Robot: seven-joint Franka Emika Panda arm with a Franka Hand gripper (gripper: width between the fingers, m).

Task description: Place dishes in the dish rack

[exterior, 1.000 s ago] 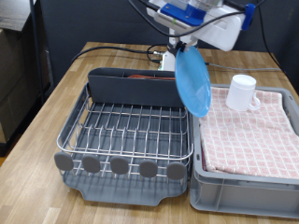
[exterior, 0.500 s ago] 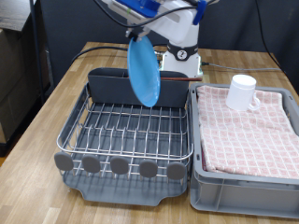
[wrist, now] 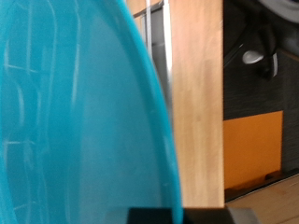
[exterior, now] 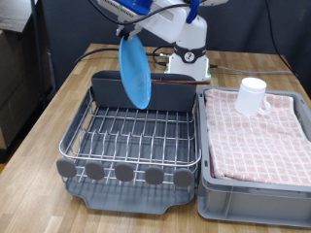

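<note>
My pincer [exterior: 131, 34] hangs at the exterior view's top, clamped on the upper rim of the light-blue plate [exterior: 134, 73], which dangles on edge directly below it. The plate's long axis runs nearly vertical, its lower rim tipped slightly toward the exterior view's right, poised above the wire grid of the dish rack [exterior: 136, 136] and just in front of the grey cutlery caddy [exterior: 107, 92]. It is not yet touching the wires, as far as I can judge. In the wrist view the plate [wrist: 75, 121] fills most of the picture, with the wooden tabletop [wrist: 198, 103] beyond its edge.

The white mug [exterior: 253, 95] sits on the pink checked cloth [exterior: 258, 141] in the grey bin, well apart from the pincer.

Against half a second ago, I have carried the plate further toward the exterior view's left and a little higher; a second ago it hung over the rack's right edge, near the mug.
</note>
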